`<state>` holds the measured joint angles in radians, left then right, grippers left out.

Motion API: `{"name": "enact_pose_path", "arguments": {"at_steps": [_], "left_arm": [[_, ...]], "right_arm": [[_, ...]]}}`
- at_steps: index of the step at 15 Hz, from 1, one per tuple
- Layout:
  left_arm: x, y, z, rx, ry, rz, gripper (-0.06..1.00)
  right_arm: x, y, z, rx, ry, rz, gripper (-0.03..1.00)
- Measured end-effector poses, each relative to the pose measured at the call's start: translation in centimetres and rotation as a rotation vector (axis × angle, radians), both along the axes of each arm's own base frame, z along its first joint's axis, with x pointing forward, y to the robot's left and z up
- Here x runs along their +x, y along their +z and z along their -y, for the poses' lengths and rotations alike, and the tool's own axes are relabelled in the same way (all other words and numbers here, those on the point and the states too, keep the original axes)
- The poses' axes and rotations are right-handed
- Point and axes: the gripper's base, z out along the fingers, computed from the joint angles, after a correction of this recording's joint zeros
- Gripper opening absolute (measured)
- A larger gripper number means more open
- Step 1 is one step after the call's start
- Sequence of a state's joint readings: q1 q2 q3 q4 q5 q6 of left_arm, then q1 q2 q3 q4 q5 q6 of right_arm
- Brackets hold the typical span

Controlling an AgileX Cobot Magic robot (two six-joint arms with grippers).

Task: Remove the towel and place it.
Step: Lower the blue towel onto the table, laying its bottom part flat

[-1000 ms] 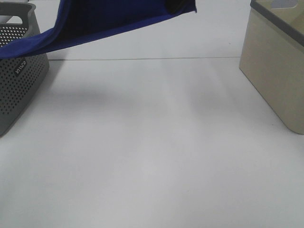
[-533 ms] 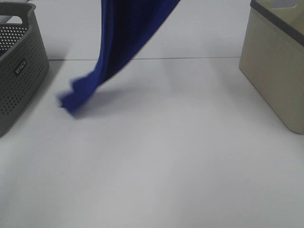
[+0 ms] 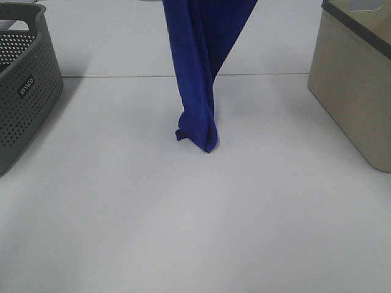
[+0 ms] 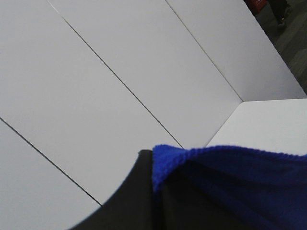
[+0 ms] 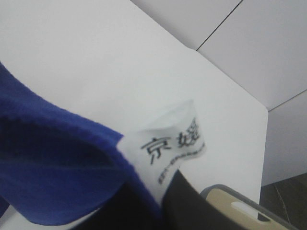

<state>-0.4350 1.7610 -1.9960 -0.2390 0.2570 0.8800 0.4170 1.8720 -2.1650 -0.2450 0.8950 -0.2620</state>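
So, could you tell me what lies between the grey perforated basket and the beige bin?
Only the blue towel, hanging from above with its lower end free above the white table; the exterior high view shows it.

Royal-blue towel [image 4: 230, 184], stitched hem showing, lies bunched vs. the dark finger [image 4: 127, 208] of the left gripper [image 4: 156, 211], hiding the finger's inner side. Behind: white wall panels [image 4: 96, 86] w/ thin dark seams. White desk [image 4: 268, 124] corner butts against them. Dark floor [image 4: 290, 43] beyond.
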Motion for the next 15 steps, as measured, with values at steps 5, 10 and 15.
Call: {"name": "enact_pose_path", "arguments": {"at_steps": [5,10,15], "left_arm": [[2.0,-0.4,0.3,-0.094,0.058,0.162,0.00],[4.1,-1.8,0.7,-0.146,0.108,0.277,0.00],[7.2,-3.7,-2.7,-0.189,0.206,0.304,0.00]], "right_arm": [[1.1,2.9,-0.8,0.064,0.068,0.339,0.02],[1.9,3.5,-1.4,0.092,0.107,0.477,0.02],[4.6,0.7,-2.2,0.073,0.110,0.501,0.02]]}}
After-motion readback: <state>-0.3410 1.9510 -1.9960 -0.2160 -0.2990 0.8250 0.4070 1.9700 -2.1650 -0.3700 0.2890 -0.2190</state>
